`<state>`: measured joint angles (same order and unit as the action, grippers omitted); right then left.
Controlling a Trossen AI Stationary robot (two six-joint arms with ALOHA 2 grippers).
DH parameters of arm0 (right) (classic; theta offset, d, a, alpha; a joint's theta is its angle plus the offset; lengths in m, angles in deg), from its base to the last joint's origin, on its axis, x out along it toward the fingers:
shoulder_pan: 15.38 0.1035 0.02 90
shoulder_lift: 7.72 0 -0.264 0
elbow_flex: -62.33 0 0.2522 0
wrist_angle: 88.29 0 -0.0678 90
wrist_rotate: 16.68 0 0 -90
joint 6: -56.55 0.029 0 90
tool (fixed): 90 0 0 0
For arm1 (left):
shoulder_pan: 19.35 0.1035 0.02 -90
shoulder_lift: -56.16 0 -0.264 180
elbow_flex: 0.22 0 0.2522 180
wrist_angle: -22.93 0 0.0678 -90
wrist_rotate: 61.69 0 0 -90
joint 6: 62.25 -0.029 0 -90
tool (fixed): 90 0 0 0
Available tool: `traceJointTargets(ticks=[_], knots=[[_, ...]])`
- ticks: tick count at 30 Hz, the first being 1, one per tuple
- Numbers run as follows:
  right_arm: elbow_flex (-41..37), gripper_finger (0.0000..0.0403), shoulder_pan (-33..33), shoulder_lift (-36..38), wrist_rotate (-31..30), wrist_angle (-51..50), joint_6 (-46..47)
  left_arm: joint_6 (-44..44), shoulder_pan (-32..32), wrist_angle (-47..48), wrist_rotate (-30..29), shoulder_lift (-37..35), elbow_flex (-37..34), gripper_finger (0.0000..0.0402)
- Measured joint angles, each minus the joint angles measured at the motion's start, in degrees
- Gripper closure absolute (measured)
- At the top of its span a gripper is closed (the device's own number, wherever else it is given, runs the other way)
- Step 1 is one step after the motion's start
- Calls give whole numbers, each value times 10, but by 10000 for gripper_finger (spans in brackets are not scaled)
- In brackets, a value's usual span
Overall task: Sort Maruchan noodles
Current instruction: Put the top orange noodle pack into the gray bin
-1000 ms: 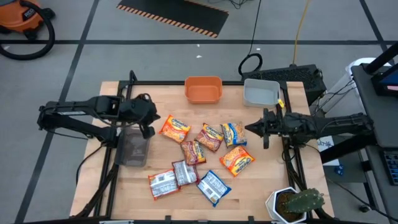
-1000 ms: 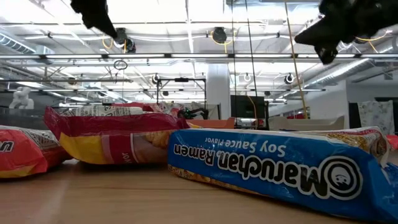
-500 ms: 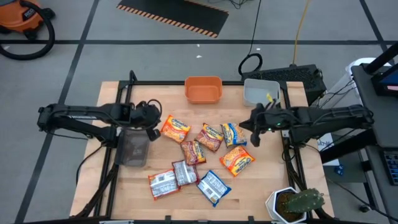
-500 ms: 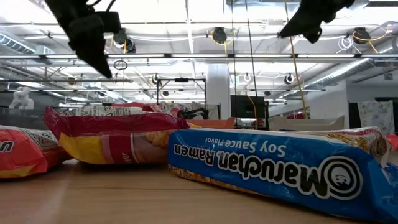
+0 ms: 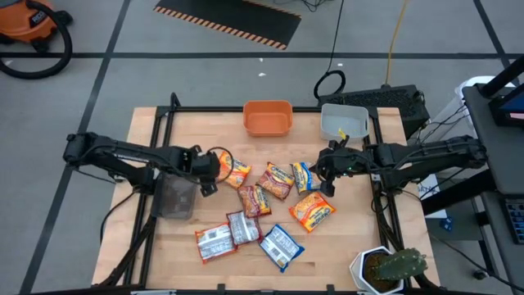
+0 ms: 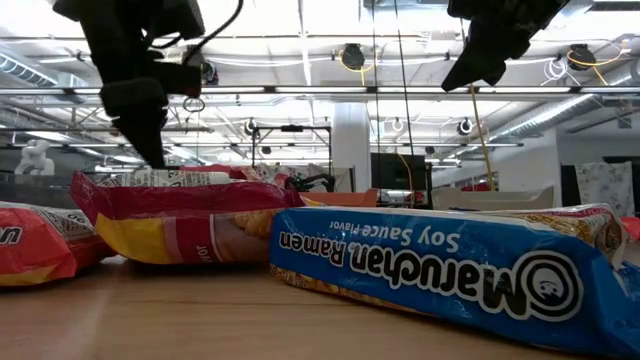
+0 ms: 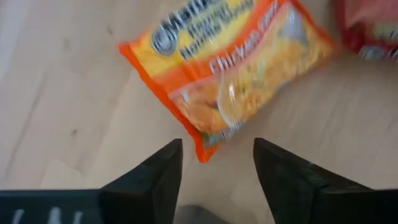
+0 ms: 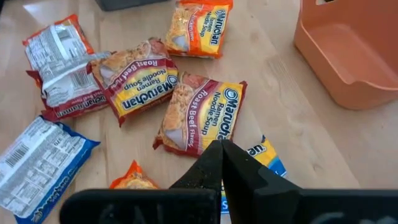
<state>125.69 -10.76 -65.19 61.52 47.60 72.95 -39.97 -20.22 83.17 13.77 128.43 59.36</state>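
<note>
Both arms have advanced toward the table centre since the earlier frames: the left gripper (image 5: 210, 168) now sits at the edge of the orange packet (image 5: 232, 170), and the right gripper (image 5: 322, 168) has closed in beside the yellow-blue packet (image 5: 307, 175).

Packets lie loose in a cluster mid-table. Two red-brown packets (image 5: 277, 180) sit between the two grippers, touching each other. A second orange one (image 5: 311, 211) lies nearer the front on the right. Two silver-red packets (image 5: 215, 241) and a blue one (image 5: 282, 245) lie at the front; whether the silver pair overlap is hard to tell from above. A potted cactus (image 5: 391, 269) stands at the front right corner, clear of the work.

The orange bin (image 5: 268, 117) and grey bin (image 5: 343, 121) stand side by side at the back edge, and the clear bin (image 5: 175, 197) sits at the left beneath the left arm; none appears to hold a packet, though the clear bin is partly covered.

The left arm reaches in low from the left, its fingers (image 7: 149, 180) parted moderately and straddling the orange packet's near corner, holding nothing. The right arm reaches in from the right, jaws pressed together and empty, tips above the yellow-blue packet.
</note>
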Motion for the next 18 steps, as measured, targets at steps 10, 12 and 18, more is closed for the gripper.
traceJointTargets(ticks=[10,12,18], knots=[[0,353,0,1,-20,1,-43,65,-1,-1,-16,82,0,148],[0,340,0,1,-21,1,-52,68,-1,-1,-23,96,0,145],[0,313,0,1,-50,1,-62,64,7,-1,-38,118,0,144]])
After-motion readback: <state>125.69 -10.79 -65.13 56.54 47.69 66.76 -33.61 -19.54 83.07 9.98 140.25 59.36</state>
